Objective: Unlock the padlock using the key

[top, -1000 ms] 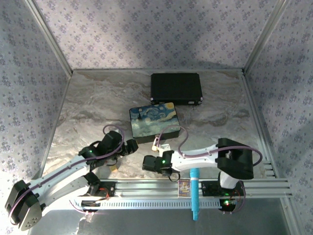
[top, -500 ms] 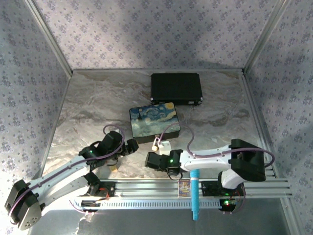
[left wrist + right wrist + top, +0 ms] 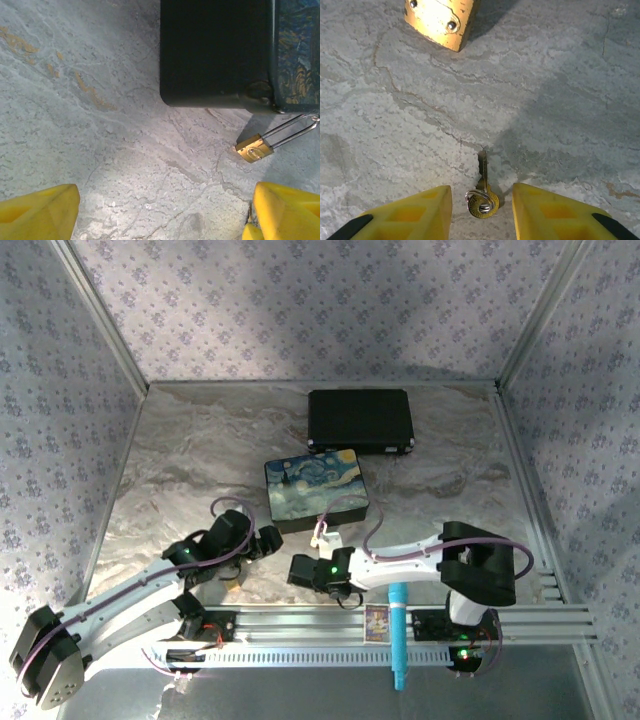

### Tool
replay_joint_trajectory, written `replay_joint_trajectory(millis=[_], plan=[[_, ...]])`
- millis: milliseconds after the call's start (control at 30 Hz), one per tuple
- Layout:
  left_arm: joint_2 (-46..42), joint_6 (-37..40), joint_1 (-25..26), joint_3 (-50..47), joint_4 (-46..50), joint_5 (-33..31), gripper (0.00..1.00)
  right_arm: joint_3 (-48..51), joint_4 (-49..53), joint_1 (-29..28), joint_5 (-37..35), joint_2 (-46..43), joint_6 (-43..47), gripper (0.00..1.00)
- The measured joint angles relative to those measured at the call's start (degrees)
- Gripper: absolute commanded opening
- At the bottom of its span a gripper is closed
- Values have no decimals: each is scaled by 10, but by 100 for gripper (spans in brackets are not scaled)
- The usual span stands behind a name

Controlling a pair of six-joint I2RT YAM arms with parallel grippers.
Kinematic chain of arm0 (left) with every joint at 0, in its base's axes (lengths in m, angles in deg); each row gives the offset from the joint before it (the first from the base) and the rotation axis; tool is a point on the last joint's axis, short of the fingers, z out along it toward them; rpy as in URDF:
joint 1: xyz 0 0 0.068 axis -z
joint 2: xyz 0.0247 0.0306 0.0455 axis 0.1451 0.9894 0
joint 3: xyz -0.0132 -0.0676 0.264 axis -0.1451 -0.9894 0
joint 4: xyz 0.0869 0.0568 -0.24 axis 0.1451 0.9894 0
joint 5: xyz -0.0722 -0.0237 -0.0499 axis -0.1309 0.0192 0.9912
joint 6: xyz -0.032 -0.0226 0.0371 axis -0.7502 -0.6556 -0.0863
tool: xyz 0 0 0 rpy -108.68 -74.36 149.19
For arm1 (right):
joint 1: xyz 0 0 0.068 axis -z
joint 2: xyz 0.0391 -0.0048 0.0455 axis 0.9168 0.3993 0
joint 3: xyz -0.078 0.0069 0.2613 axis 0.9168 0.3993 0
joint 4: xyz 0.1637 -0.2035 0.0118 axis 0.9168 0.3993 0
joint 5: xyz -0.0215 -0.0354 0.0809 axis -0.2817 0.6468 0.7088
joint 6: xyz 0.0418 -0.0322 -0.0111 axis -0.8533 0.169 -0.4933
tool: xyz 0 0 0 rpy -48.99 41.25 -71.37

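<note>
The key, brass with a small silver ring, lies flat on the marble between my right gripper's yellow fingers. Those jaws stand open, with a gap on each side of the key. The brass padlock lies just ahead of it. In the left wrist view the padlock lies with its thin silvery shackle at the near side of the painted box. My left gripper is wide open over bare table, short of the box. From above, the left gripper and right gripper sit at the box's near side.
The painted box stands mid-table, with a black case behind it. A blue pen-like tool and a small card rest on the rail at the near edge. Patterned walls enclose the marble table.
My right gripper pulled back right, then returned left, and its jaws have narrowed around the key. The left arm has stayed put.
</note>
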Motion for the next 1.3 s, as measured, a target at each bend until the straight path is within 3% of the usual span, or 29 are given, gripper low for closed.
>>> replay_joint_trajectory(millis=[300, 467, 667, 767, 867, 933, 1300], plan=[[0, -2, 0, 0, -6, 0, 89, 12, 1, -7, 0, 0, -6, 31], [1, -6, 0, -5, -8, -2, 89, 23, -9, -9, -6, -8, -9, 21], [6, -6, 1, -5, -8, -5, 88, 33, -21, -9, -8, -18, -2, 17], [11, -9, 3, -5, -9, -6, 88, 49, -39, -9, -8, -30, 2, 8], [19, -11, 4, -5, -10, -7, 88, 70, -64, -8, -8, -53, 12, 7], [24, -12, 8, -5, -14, -9, 88, 86, -80, -5, -7, -65, 20, 2], [85, -43, 63, 6, -88, -19, 79, 188, -141, 30, 39, -170, 150, 0]])
